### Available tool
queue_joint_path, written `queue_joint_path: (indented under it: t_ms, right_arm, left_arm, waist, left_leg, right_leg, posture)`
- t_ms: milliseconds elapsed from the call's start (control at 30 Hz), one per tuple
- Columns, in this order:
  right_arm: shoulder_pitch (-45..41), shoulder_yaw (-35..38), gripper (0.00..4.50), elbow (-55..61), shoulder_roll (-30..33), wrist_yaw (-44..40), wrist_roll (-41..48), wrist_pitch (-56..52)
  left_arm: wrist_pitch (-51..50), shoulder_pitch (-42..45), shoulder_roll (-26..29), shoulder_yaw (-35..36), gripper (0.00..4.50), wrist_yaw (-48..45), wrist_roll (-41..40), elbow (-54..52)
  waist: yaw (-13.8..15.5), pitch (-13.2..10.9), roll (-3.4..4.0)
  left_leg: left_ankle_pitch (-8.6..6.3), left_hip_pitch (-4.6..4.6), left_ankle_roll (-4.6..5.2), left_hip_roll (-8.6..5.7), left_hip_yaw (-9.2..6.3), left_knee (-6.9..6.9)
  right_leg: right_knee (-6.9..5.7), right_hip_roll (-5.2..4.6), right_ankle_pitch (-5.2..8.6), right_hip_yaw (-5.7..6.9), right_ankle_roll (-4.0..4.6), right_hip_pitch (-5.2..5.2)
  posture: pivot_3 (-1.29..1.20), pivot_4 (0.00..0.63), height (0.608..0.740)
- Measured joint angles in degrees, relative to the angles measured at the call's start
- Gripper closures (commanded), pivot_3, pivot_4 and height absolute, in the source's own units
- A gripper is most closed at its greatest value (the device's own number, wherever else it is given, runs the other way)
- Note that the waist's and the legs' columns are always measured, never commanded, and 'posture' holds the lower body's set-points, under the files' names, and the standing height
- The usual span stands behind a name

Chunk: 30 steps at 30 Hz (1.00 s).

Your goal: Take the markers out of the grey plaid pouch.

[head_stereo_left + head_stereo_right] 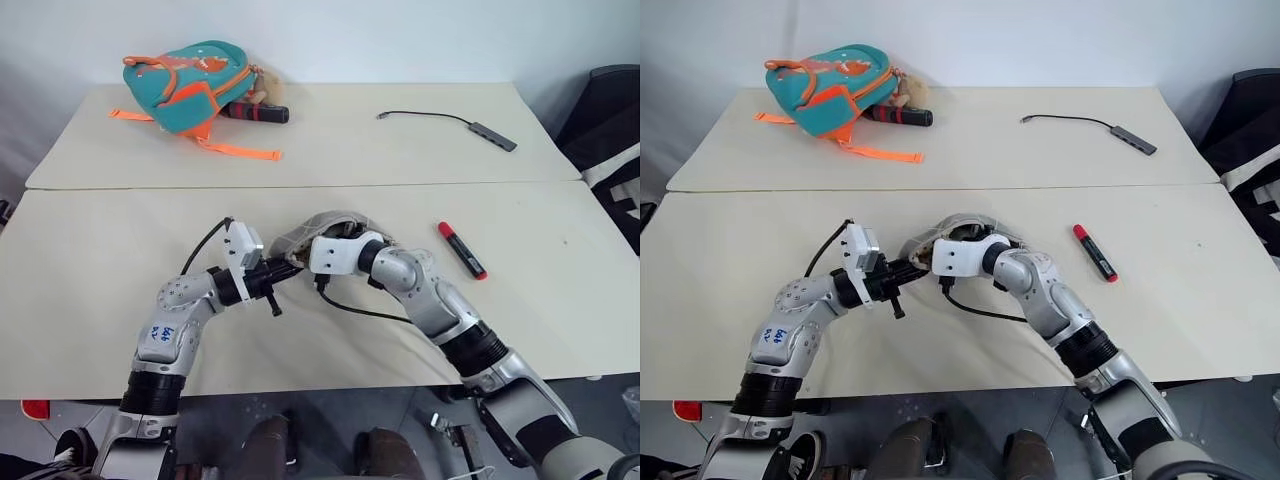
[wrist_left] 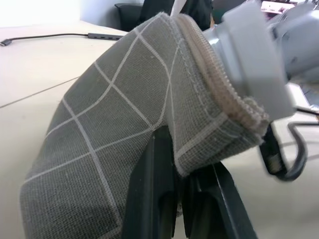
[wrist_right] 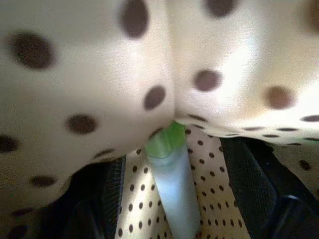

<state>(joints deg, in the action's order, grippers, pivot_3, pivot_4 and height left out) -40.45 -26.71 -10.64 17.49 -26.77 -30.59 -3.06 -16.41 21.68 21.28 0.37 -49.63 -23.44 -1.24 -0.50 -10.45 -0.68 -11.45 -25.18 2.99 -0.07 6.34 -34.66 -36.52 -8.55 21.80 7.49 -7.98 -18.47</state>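
Near the table's [image 1: 90, 300] front edge, the left gripper [image 2: 174, 199] pinches the pouch [image 2: 124, 114] rim. The right gripper [image 3: 172, 199], fingers apart, straddles the green marker [image 3: 172, 184] inside; the red marker [image 1: 461, 249] lies rightward.

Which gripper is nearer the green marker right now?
Right. The right gripper is inside the grey plaid pouch, its open fingers either side of the green marker. The left gripper is outside, shut on the pouch's edge.

Two short chunky markers: one red with black ends [image 1: 461, 249], one light green [image 3: 171, 184]. One grey plaid fabric pouch [image 2: 114, 119], one teal-and-orange backpack [image 1: 187, 85], one dark cable with adapter [image 1: 470, 124].
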Motion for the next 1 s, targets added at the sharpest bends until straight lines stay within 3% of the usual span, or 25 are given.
queue_joint_path:
  t_ms: [133,367,533,733,833,1000]
  right_arm:
    - [-0.9,0.1,2.21,-1.2,-0.3,0.2,0.3,0.6]
    - [1.1,1.1,4.46,0.4,1.4,-1.3,2.1,0.5]
    - [4.0,3.9,4.48,8.2,6.1,-7.9,5.7,-1.1]
    - [4.1,5.7,4.48,12.9,6.5,-10.9,7.7,-5.0]
    - [2.8,5.8,3.86,14.0,5.5,-13.1,9.0,-8.9]
    - [0.4,5.0,2.27,15.4,5.5,-16.4,9.0,-13.7]
  left_arm:
    - [0.1,-0.2,0.0,0.3,4.5,-0.2,0.0,-0.3]
    - [2.3,-0.6,0.1,0.5,4.5,-0.2,0.3,-0.2]
    - [7.1,0.1,0.0,1.5,4.5,0.7,1.4,1.8]
    - [8.9,0.3,0.1,1.9,4.5,0.8,1.4,4.1]
    - [5.9,0.3,-0.1,2.4,4.5,0.8,-0.5,4.3]
    - [-3.6,0.3,-0.3,4.8,4.5,-0.4,-8.2,4.3]
  waist:
    - [-0.1,0.0,0.0]
    - [-0.1,0.0,0.0]
    - [0.0,0.0,0.0]
    - [-0.3,0.0,0.0]
    - [-0.3,0.0,0.0]
    - [-0.3,0.0,0.0]
  left_leg:
    - [0.0,0.0,0.0,0.0,-0.01,0.0]
    - [0.0,-0.01,0.0,-0.02,-0.01,0.01]
    - [0.0,0.0,0.0,0.0,-0.01,0.02]
    - [0.0,0.02,-0.01,0.01,0.0,0.04]
    - [0.01,0.01,0.0,0.0,0.0,0.03]
    - [0.01,0.01,0.0,-0.01,-0.07,0.01]
  right_leg:
    - [0.0,0.0,0.0,0.0,0.0,0.0]
    - [0.0,-0.01,0.0,-0.01,0.0,0.0]
    - [0.01,0.0,0.0,-0.02,0.0,0.0]
    - [0.0,0.0,0.0,0.0,0.0,0.0]
    - [0.0,-0.01,0.0,0.0,0.0,0.0]
    - [-0.01,-0.01,0.0,0.01,0.0,0.03]
  posture:
    - [0.0,0.15,0.74]
    - [0.0,0.15,0.74]
    - [0.0,0.15,0.74]
    - [0.0,0.15,0.74]
    - [0.0,0.15,0.74]
    - [0.0,0.15,0.74]
